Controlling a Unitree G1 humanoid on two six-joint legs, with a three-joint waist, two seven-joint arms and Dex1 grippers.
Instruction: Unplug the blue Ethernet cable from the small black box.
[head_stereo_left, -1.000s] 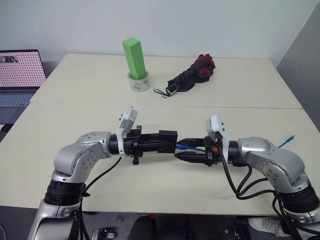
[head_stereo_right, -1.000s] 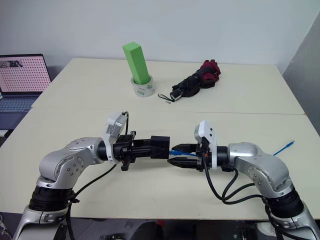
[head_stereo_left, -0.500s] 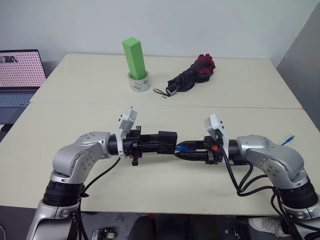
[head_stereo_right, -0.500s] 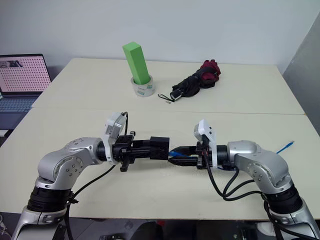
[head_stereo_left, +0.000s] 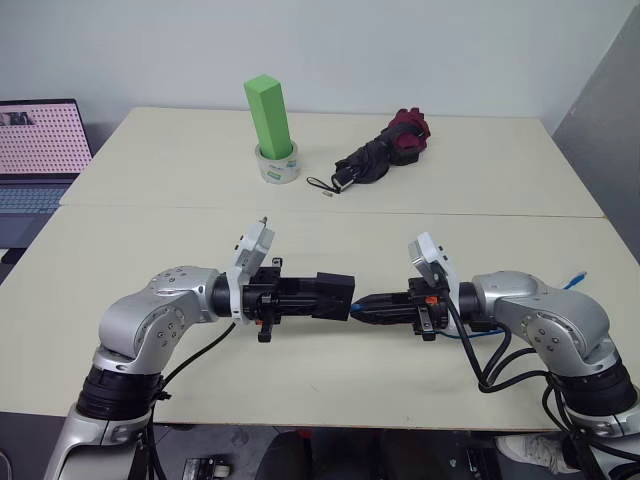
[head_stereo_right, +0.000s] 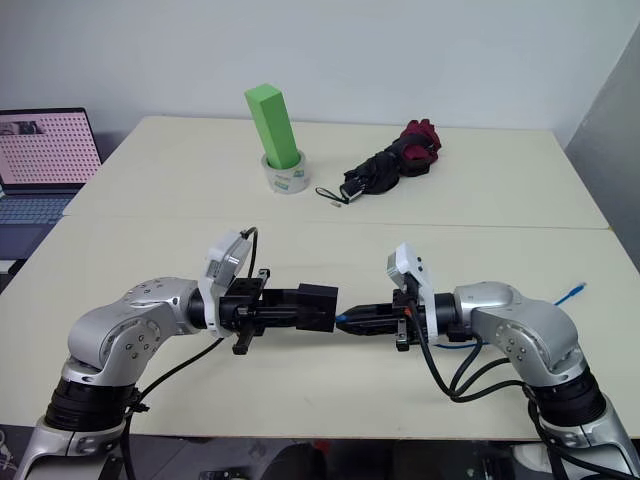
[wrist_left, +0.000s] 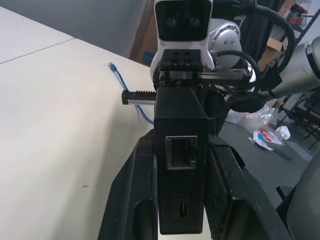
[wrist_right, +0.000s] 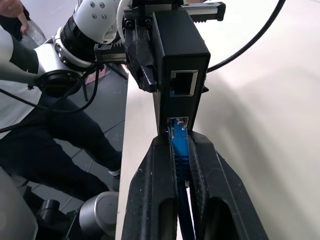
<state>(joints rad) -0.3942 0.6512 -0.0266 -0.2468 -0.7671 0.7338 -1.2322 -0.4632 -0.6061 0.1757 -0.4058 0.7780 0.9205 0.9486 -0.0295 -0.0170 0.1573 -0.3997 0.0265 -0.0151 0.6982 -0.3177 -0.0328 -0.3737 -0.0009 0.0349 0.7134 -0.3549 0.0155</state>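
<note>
One small black box (head_stereo_right: 318, 305) gripped by left tool (head_stereo_right: 300, 309), one blue Ethernet cable (wrist_right: 179, 145) pinched by right tool (wrist_right: 181, 150)

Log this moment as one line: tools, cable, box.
left tool: shut on small black box | right tool: shut on blue Ethernet cable at its plug | plug still in port

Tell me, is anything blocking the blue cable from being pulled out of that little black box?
Nothing visible. The right gripper pinches the blue Ethernet cable at its plug, the left gripper holds the small black box, and both hang above the table.
</note>
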